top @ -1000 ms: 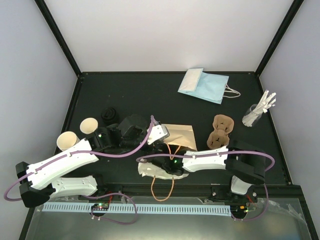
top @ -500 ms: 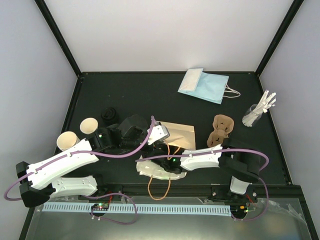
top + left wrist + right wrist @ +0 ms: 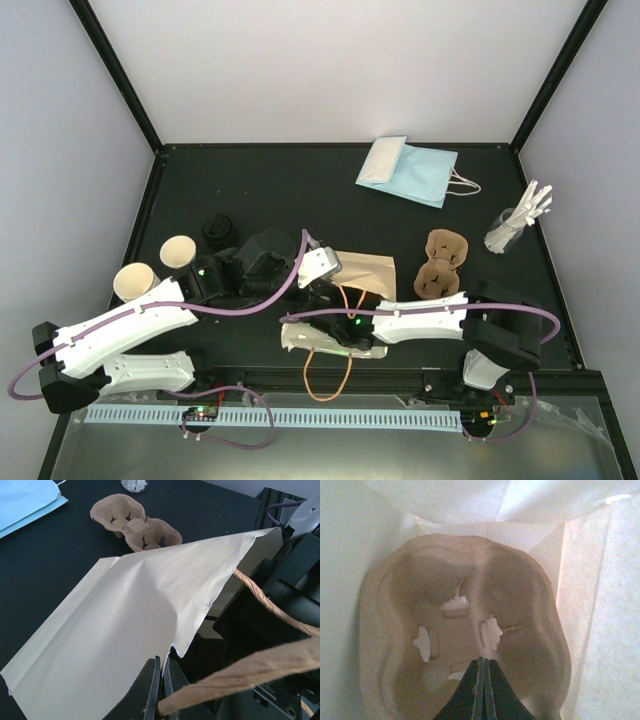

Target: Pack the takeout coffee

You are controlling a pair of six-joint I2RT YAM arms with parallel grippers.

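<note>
Possibly the closed right gripper point(image 3: 481, 664), inside the tan paper bag point(image 3: 366, 268) near the worktop's point(image 3: 300, 190) near edge, against a brown moulded-pulp cup carrier point(image 3: 465, 625), could rip the bag from the left gripper point(image 3: 161, 671), which pinches its paper rim.

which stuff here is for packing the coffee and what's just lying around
In use: tan paper bag, its rim in the left gripper; pulp cup carrier inside it, pressed by right gripper.
Idle: blue paper bag, second carrier, lidless cups, black lids, cup of white stirrers.
</note>
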